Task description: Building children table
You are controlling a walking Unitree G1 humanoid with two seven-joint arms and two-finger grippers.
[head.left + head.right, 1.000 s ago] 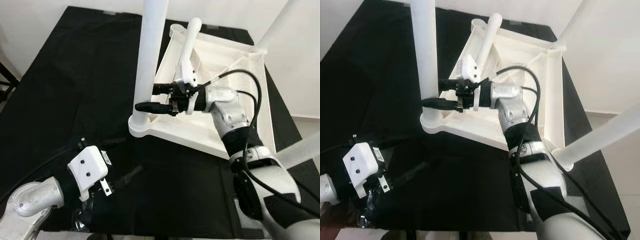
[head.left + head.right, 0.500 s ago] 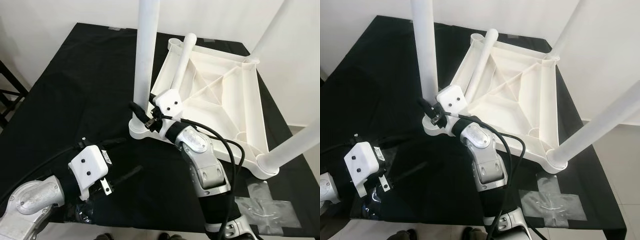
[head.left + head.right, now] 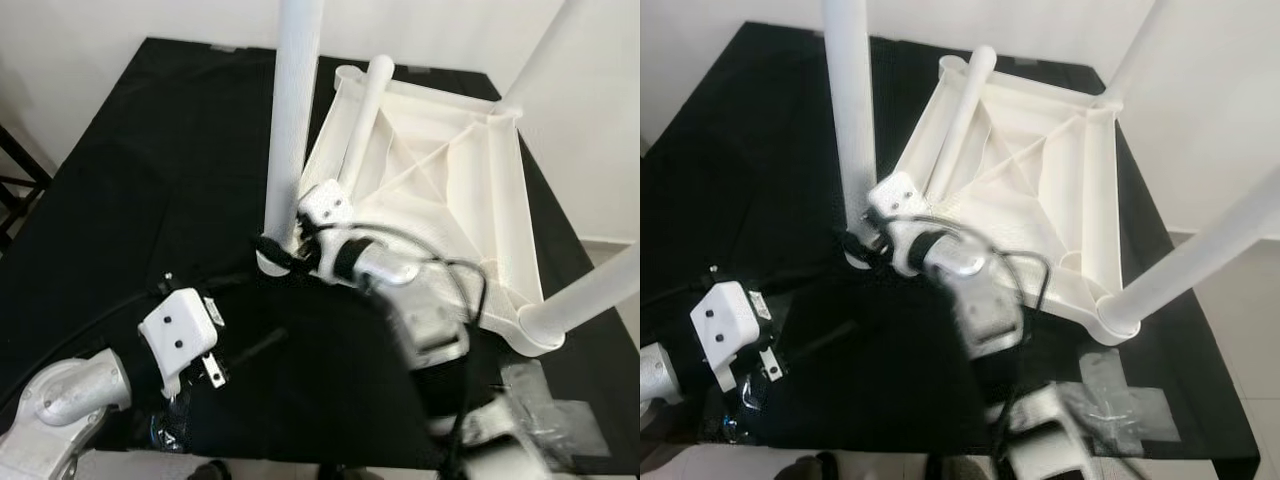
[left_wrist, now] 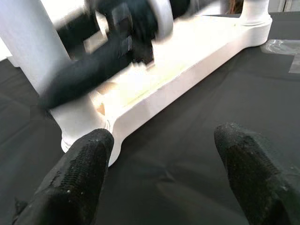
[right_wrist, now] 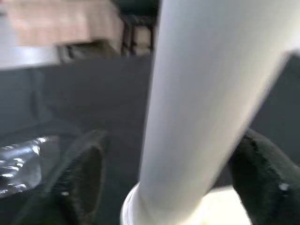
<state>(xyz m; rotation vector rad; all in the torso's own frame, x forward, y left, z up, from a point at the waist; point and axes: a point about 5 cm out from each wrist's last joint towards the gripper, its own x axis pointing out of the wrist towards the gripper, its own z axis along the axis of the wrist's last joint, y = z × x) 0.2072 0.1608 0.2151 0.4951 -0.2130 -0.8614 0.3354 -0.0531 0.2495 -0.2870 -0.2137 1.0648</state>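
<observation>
The upturned white plastic table [image 3: 440, 190], ribbed underneath, lies on the black cloth-covered counter [image 3: 130, 180]. The right tool [image 3: 272, 250] has its fingers apart around a smooth round leg [image 3: 295, 110] at its socket. The left tool [image 4: 159, 173], textured fingers spread, hovers low nearby.

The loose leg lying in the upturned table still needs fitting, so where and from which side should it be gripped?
Grip the loose leg mid-shaft, from above, fingers across its width. It lies slanted inside the upturned tabletop; the round shaft suits a straddle. The right end effector is at the standing leg.
</observation>
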